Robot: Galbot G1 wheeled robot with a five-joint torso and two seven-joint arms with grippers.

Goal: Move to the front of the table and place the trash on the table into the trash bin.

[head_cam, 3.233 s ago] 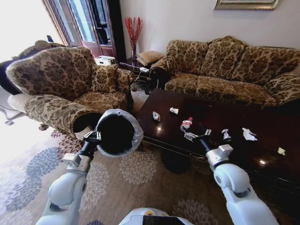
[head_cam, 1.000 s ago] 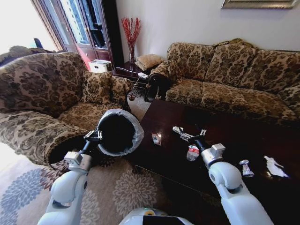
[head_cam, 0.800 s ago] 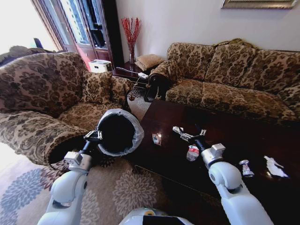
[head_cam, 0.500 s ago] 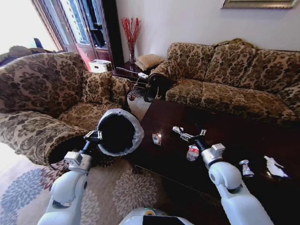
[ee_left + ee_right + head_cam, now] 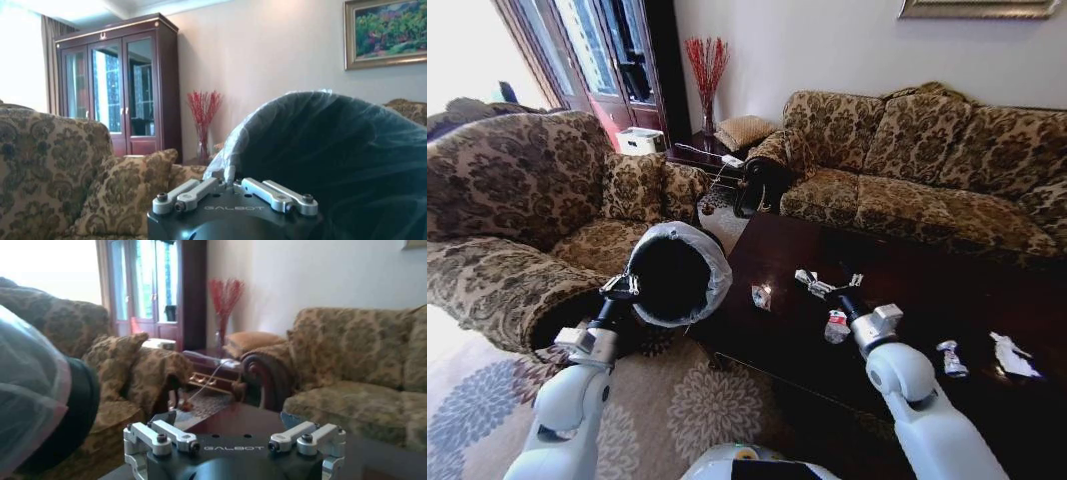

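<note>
My left gripper (image 5: pixel 624 287) is shut on the rim of the trash bin (image 5: pixel 677 278), holding it tilted with its dark mouth toward me, just off the table's left end. In the left wrist view its fingers (image 5: pixel 200 190) pinch the bag-lined bin (image 5: pixel 333 150). My right gripper (image 5: pixel 832 283) hovers open over the table (image 5: pixel 907 270). Right by its fingertips lies a crumpled white paper (image 5: pixel 804 277), and under its wrist a clear bottle with a red cap (image 5: pixel 837 325). A small wrapper (image 5: pixel 761 295), a crushed bottle (image 5: pixel 950 358) and white paper (image 5: pixel 1010 355) also lie on the table.
A patterned armchair (image 5: pixel 507 200) stands close behind the bin on the left. A matching sofa (image 5: pixel 907 150) runs along the table's far side. A dark cabinet (image 5: pixel 617 50) and a side table with a red vase (image 5: pixel 710 70) fill the corner. Flowered rug (image 5: pixel 707 400) lies below.
The view first closed in on the table as the robot moved. Since half a second ago the left arm has shifted the bin slightly, and the right gripper has edged farther over the table.
</note>
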